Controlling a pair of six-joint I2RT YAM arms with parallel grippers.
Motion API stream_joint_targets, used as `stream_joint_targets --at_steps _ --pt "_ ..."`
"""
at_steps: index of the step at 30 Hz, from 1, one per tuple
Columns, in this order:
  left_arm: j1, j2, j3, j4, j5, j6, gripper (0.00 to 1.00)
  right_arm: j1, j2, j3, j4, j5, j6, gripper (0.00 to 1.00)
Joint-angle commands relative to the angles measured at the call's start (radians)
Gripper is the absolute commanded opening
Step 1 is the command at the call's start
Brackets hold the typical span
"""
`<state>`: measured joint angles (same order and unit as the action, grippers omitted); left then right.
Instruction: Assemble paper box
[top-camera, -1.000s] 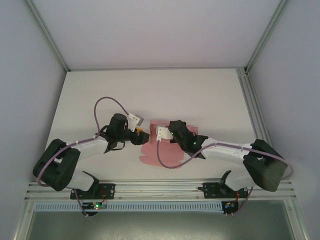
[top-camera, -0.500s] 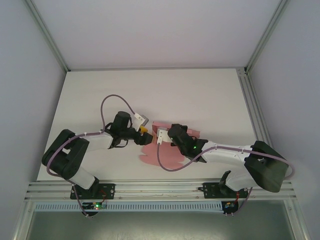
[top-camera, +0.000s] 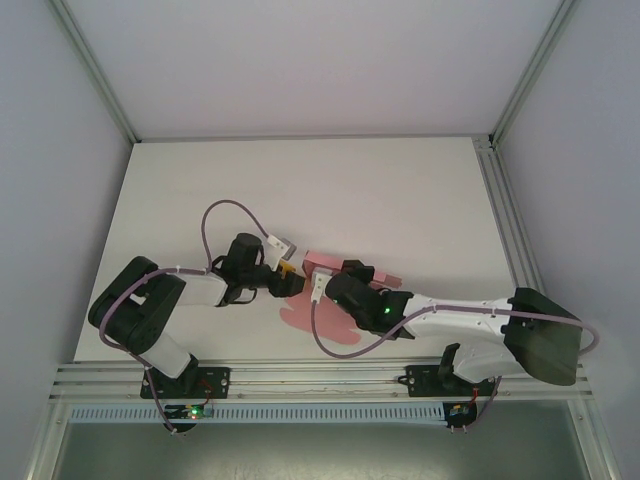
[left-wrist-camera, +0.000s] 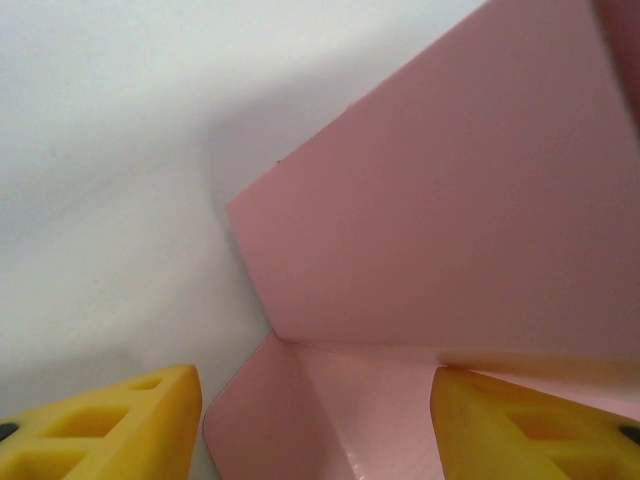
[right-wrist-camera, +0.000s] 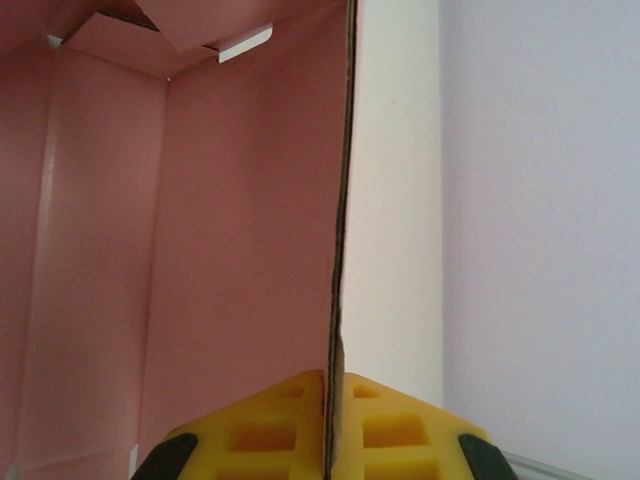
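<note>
The pink paper box (top-camera: 300, 308) lies partly folded at the table's near middle, between both arms. In the left wrist view its pink panel (left-wrist-camera: 430, 200) stands up from a crease. A lower flap lies between the yellow fingers (left-wrist-camera: 110, 425) of my left gripper (left-wrist-camera: 320, 430), which is open and grips nothing. In the top view that left gripper (top-camera: 290, 281) sits at the box's left edge. My right gripper (right-wrist-camera: 335, 420) is shut on the thin edge of an upright pink wall (right-wrist-camera: 230, 220), with the box's inside to its left.
The white table (top-camera: 300, 190) stretches far behind the box. Grey walls and metal frame posts (top-camera: 510, 100) enclose it. The right arm (top-camera: 450, 315) reaches in low from the right. A purple cable (top-camera: 215, 215) loops above the left arm.
The left gripper has slid right and nearer, up against the box's left edge. The right arm has moved nearer, taking its held wall along. The pink sheet shows less spread.
</note>
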<state>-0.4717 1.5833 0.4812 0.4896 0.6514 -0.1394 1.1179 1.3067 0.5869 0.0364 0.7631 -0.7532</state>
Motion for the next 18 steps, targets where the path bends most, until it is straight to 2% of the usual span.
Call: stream_joint_targets --at_steps 1,3,5,7,13,18 --pt "-0.008 0.022 0.024 0.083 0.029 0.008 0.63 0.023 -0.004 -0.027 -0.145 -0.073 0.038 0.00" --pt "-0.008 0.049 0.051 0.095 0.086 0.023 0.63 0.031 0.007 -0.027 -0.159 -0.086 0.049 0.00" --pt "-0.007 0.070 0.034 0.178 0.140 0.034 0.62 0.041 0.032 -0.021 -0.216 -0.079 0.052 0.00" --pt "-0.002 0.081 0.009 0.253 0.134 0.032 0.61 0.060 0.058 -0.012 -0.277 -0.039 0.059 0.00" --pt "0.027 0.075 0.055 0.156 0.144 0.035 0.56 0.083 0.088 -0.068 -0.265 0.081 -0.037 0.00" --pt "0.027 0.042 0.045 0.136 0.212 0.100 0.63 0.091 0.158 -0.090 -0.231 0.143 -0.130 0.00"
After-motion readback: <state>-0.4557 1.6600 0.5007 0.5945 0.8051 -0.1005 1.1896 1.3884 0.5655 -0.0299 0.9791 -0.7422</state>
